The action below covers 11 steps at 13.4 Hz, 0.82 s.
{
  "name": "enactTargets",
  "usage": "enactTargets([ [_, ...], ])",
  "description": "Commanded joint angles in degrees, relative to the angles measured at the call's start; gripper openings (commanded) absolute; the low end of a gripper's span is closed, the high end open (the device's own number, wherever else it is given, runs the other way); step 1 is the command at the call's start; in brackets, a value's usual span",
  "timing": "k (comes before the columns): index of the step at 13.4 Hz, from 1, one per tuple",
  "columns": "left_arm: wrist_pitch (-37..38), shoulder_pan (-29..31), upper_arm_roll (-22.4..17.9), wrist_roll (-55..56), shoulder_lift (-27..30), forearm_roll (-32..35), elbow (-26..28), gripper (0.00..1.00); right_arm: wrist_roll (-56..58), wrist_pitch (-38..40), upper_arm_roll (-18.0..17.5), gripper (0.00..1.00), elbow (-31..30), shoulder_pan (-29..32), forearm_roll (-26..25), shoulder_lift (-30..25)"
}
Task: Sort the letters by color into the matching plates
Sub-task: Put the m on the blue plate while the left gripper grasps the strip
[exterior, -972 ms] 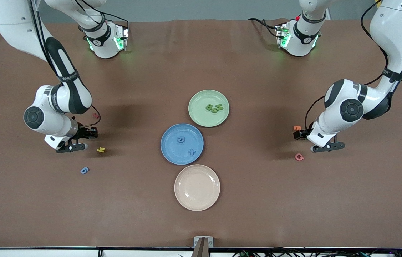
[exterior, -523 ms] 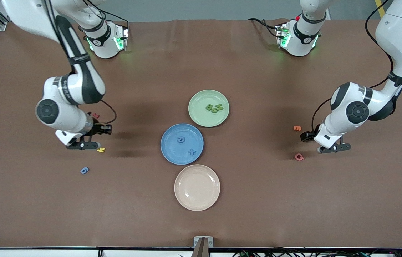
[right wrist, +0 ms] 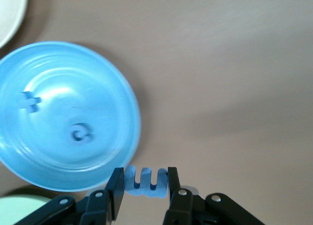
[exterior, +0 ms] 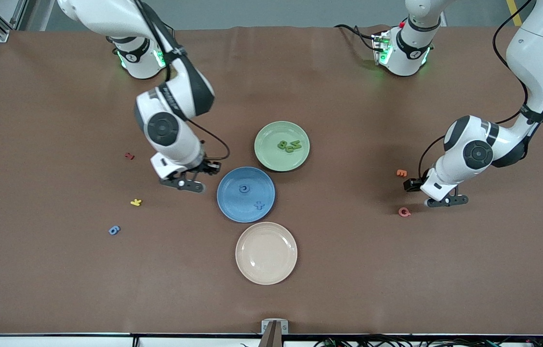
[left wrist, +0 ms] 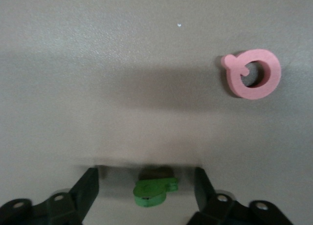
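Since the earlier frames, your right hand (exterior: 193, 185) has travelled from beside the yellow letter (exterior: 136, 202) to the rim of the blue plate (exterior: 232, 207), on the side toward the right arm's end of the bench (exterior: 59, 270). Its fingers (right wrist: 116, 186) are closed narrow on the blue m (right wrist: 145, 182), held edge-on. The blue plate already holds the c (exterior: 244, 189) and the + (exterior: 259, 205). The blue 6 (exterior: 114, 230) lies on the bench nearer the front camera than the yellow letter.

Your left hand (exterior: 437, 202) hangs low beside the pink letter (exterior: 404, 211), fingers (left wrist: 85, 188) spread wide around a green letter (left wrist: 155, 192) without touching it. The green plate (exterior: 271, 159) carries three green letters (exterior: 289, 145).
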<state>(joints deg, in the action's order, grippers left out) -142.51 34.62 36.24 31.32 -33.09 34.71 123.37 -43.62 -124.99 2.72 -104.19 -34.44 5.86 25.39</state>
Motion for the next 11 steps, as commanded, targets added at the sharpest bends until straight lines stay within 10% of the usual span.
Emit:
enactTargets([
  [1,-0.84,0.54,0.23,0.5,0.13,1.33,0.38,0.8,-6.37,0.62,0.7,0.18,11.52,-2.91,3.61,9.74],
  [11,-0.31,0.54,0.23,0.5,0.75,1.41,1.52,0.61,-12.98,-7.55,0.7,0.2,17.61,-6.25,6.0,18.99],
])
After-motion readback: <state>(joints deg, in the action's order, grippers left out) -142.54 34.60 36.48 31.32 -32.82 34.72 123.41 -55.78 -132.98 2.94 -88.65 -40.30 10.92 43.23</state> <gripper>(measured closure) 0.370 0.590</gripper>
